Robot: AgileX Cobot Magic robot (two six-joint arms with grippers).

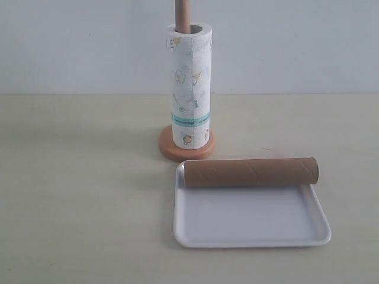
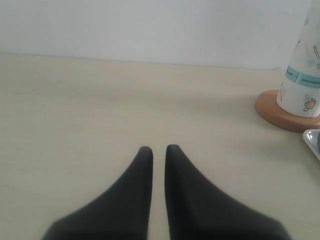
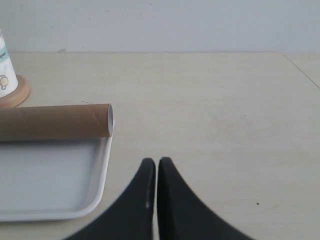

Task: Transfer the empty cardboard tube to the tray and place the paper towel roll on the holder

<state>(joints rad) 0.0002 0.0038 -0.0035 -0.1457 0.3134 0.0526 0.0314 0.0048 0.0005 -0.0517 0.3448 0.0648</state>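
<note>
The paper towel roll (image 1: 190, 89) stands upright on the holder (image 1: 186, 147), with the wooden pole (image 1: 182, 16) poking out of its top. The empty cardboard tube (image 1: 251, 171) lies on its side across the far rim of the white tray (image 1: 249, 222). Neither gripper shows in the exterior view. My left gripper (image 2: 159, 150) is shut and empty over bare table, left of the holder base (image 2: 280, 112) and the roll (image 2: 305, 80). My right gripper (image 3: 157, 162) is shut and empty, right of the tray (image 3: 50, 185) and the tube (image 3: 55, 121).
The beige table (image 1: 77, 195) runs back to a plain pale wall (image 1: 284, 41). The holder stands just behind the tray's far left corner. A table edge or seam shows at the far right of the right wrist view.
</note>
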